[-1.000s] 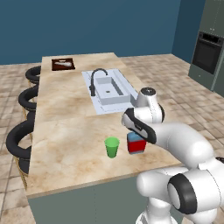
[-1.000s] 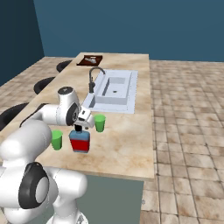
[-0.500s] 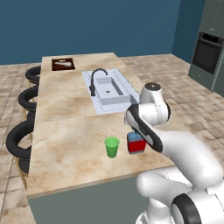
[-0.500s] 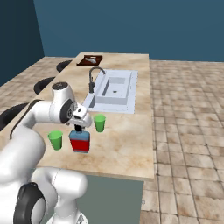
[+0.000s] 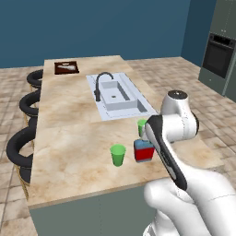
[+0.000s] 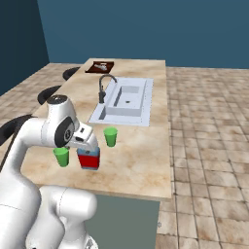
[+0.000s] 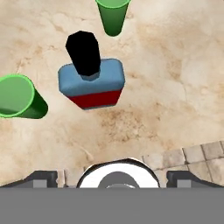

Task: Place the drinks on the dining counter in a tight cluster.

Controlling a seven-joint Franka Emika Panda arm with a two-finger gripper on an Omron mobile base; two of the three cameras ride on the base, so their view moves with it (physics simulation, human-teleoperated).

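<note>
Pincer (image 7: 112,177) jaws are seen spread wide in the hand view, one dark tip at each lower corner, with nothing gripped between them. Ahead of the tips and well apart from them, the squat blue bottle (image 7: 92,83) is seen from above — black cap on top, red label band along its near side. It is not touched by either finger.

The bottle is stood upright on the dining counter (image 5: 73,138), on the beige marble top, near the edge closest to the robot and short of the inset sink (image 5: 120,97). It is flanked by two small green cups: one (image 7: 19,98) is set just beside it to the left in the hand view, the other (image 7: 113,15) is placed beyond it, towards the sink.

From the right base view the hand is shown hovering just above the bottle (image 6: 89,158), whose cap is hidden behind the white wrist — the red and blue body is left in sight below. From the left base view the bottle (image 5: 144,150) is partly covered by the forearm
</note>
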